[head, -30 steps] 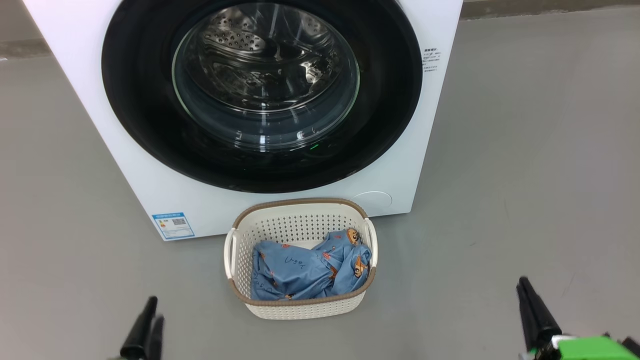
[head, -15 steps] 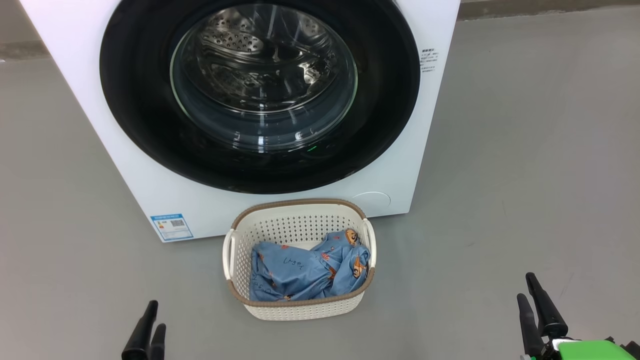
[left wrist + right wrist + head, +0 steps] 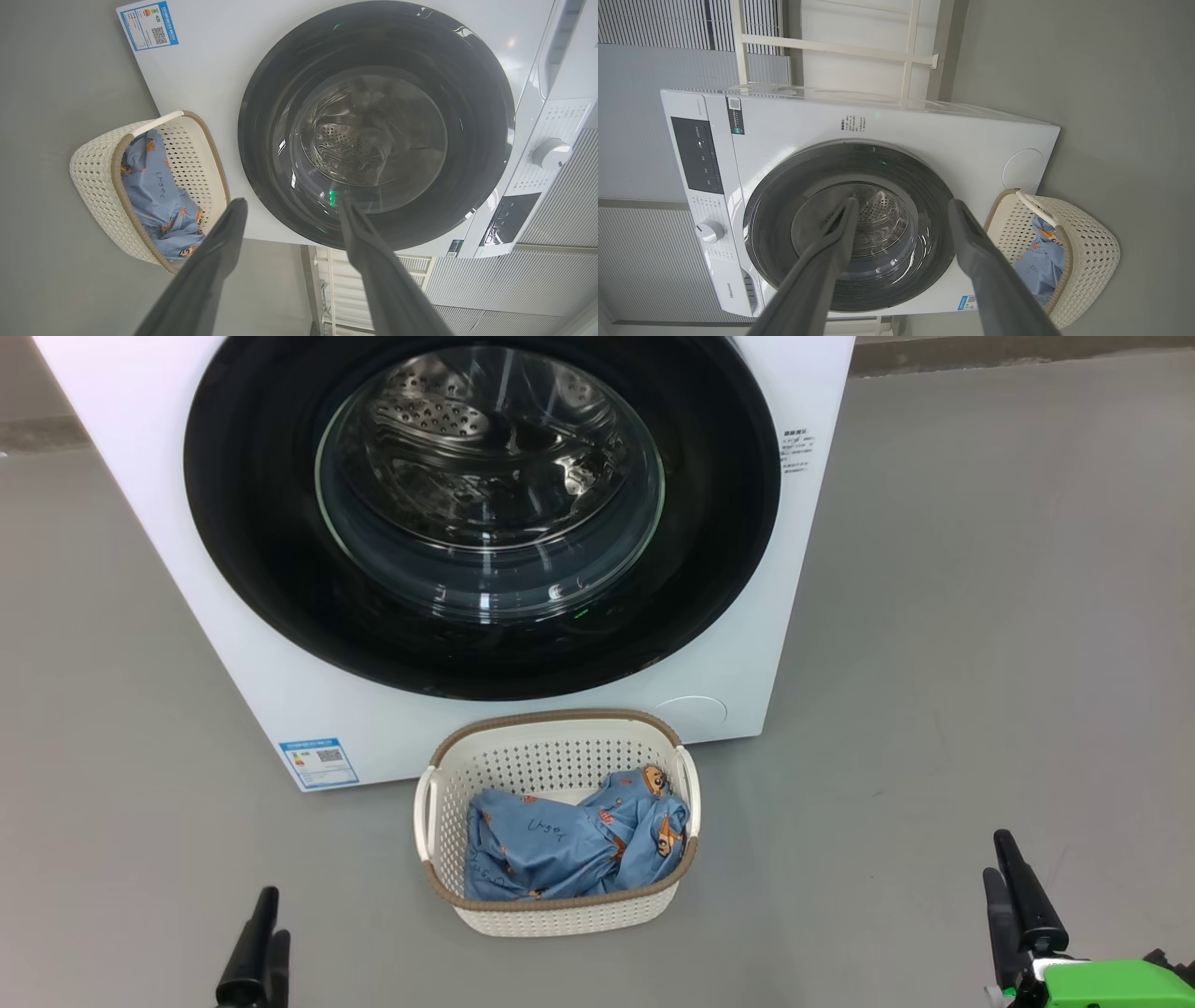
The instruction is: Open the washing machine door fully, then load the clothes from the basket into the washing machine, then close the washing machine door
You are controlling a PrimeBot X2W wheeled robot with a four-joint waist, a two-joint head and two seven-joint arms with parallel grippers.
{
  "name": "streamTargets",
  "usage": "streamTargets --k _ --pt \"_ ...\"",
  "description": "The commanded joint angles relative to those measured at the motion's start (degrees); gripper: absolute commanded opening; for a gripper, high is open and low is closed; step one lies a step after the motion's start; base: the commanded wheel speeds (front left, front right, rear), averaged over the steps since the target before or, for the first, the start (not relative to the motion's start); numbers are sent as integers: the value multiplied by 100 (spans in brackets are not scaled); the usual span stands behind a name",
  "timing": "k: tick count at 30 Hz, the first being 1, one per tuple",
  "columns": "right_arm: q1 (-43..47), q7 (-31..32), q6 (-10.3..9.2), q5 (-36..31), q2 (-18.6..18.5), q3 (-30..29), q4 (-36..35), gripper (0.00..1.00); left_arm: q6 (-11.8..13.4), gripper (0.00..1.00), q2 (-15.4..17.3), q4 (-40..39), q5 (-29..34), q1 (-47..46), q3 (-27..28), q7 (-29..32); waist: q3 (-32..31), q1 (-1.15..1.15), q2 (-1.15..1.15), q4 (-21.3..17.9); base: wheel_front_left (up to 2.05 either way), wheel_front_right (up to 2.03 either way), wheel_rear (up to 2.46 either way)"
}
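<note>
While the washing machine door (image 3: 481, 513) stands shut at upper centre, left end effector (image 3: 290, 203) and right end effector (image 3: 903, 200) gape wide, empty; advise gripping its rim, swinging fully.

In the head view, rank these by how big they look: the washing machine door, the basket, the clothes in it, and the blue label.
Largest to smallest:
1. washing machine door, even with its top cut off by the picture's edge
2. basket
3. clothes, lying inside the basket
4. blue label, on the machine's front
</note>
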Motion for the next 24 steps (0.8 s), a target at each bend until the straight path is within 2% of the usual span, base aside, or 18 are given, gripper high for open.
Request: streamTargets --k 1,9,14,24 --pt "-206 -63 2 -101 -48 12 -193 100 -16 100 98 -196 98 -218 82 -46 0 -1 0 -1 0 0 0" --pt "-275 -197 3 -666 -53 16 -479 100 -20 100 109 -391 483 -258 168 -181 3 -1 0 -1 0 0 0" --pt "-299 -281 3 -969 -57 -50 -609 100 -23 100 116 -516 850 -274 225 -265 4 -1 0 7 0 0 0" --pt "-358 -448 4 -1983 -63 118 -879 100 39 100 129 -824 1742 -286 192 -434 4 -1 0 26 0 0 0"
